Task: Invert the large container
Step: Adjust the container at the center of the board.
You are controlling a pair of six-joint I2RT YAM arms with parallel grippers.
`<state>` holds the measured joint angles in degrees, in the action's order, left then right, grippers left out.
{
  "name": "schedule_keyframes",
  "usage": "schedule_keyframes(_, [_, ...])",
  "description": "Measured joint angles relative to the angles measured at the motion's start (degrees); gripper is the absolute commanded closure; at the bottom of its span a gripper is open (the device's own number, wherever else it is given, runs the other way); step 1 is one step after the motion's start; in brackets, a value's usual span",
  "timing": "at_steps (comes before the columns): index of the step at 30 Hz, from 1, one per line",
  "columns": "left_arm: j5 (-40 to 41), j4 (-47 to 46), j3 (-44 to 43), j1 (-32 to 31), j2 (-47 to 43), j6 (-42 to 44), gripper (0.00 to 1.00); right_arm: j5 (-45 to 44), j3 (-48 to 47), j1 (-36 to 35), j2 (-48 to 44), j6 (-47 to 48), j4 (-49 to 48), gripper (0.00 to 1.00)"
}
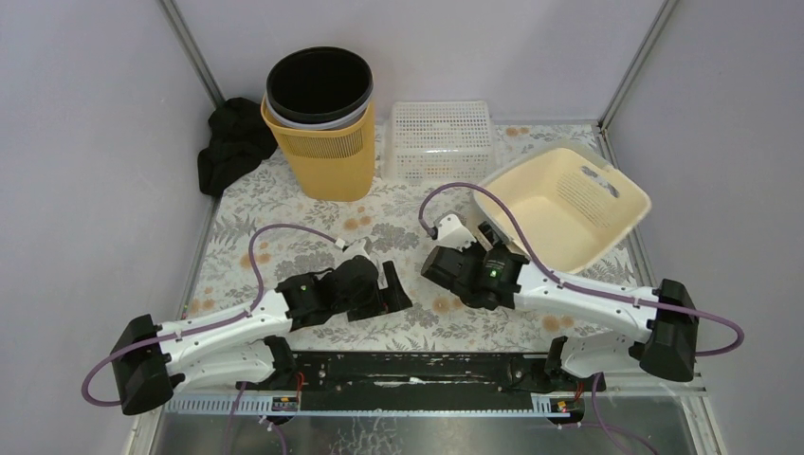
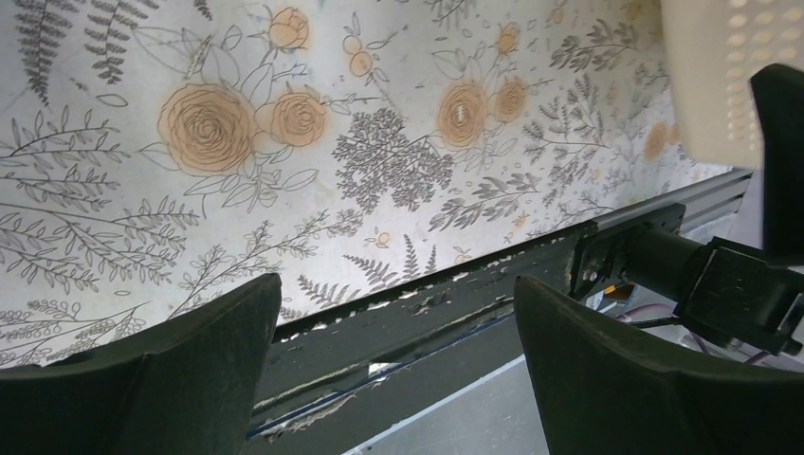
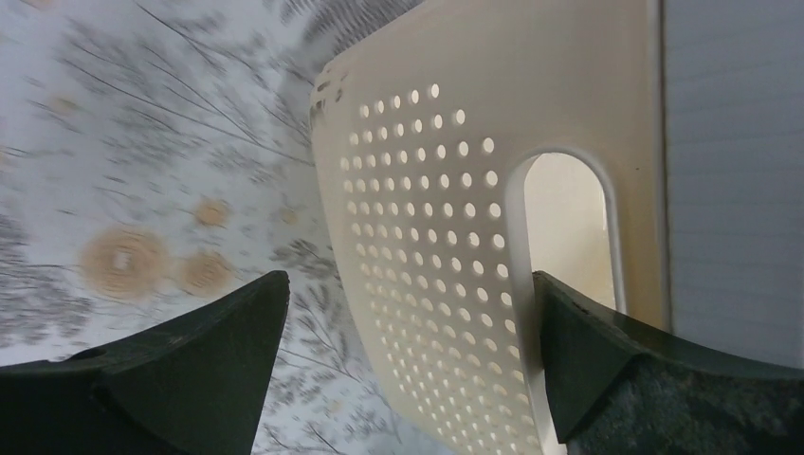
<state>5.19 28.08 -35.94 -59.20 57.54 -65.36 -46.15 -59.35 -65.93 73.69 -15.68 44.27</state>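
Inspector: Status of the right gripper (image 3: 410, 281) is requested.

Technician: Its jaws are seen spread wide, and nothing is clamped between them. The two dark fingers (image 3: 190, 370) are set at the lower corners of the wrist view, with a broad gap left between.

Inspector: Position of the large container (image 3: 427, 190) relative to that gripper is to be stated.

Technician: The container is found directly ahead of the spread jaws and close to them. The gap is filled by its cream perforated side wall, and the handle slot (image 3: 564, 237) is seen toward the right-hand finger. Whether either finger touches the wall cannot be told. In the overhead view the gripper is placed at the container's near left corner. The container itself is located at the right rear of the table (image 1: 284, 204), tilted, with its opening facing up and toward the arms. It has not been turned over.

Inspector: Condition of the left gripper (image 2: 396, 284) is requested.

Technician: It is likewise spread wide and empty. It is positioned low over the floral surface near the table's front edge, apart from the container, with the right gripper between the two.

Inspector: Remaining items are to be listed.

Technician: A yellow bin (image 1: 327, 156) with a black liner (image 1: 318, 85) is placed at the rear. A white perforated basket (image 1: 441, 142) is set just beside it on the right, and a black cloth (image 1: 232, 147) is lodged on its left against the wall.
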Motion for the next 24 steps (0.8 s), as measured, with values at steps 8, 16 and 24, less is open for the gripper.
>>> schedule_keyframes(8, [0.55,-2.1,-0.35,0.0,0.02,0.42,0.0,-1.68,-7.04,0.61,5.62,-8.26,13.29,0.01])
schedule_keyframes(16, [1.49,-2.8,-0.35,0.0,-1.03,0.39,0.0,-2.78,-18.18,0.7,18.71,-10.54,20.06,0.01])
schedule_keyframes(24, [2.64,-4.35,-0.26,0.0,-1.9,0.39,0.0,-4.26,-27.58,0.7,19.45,-12.28,25.09,0.01])
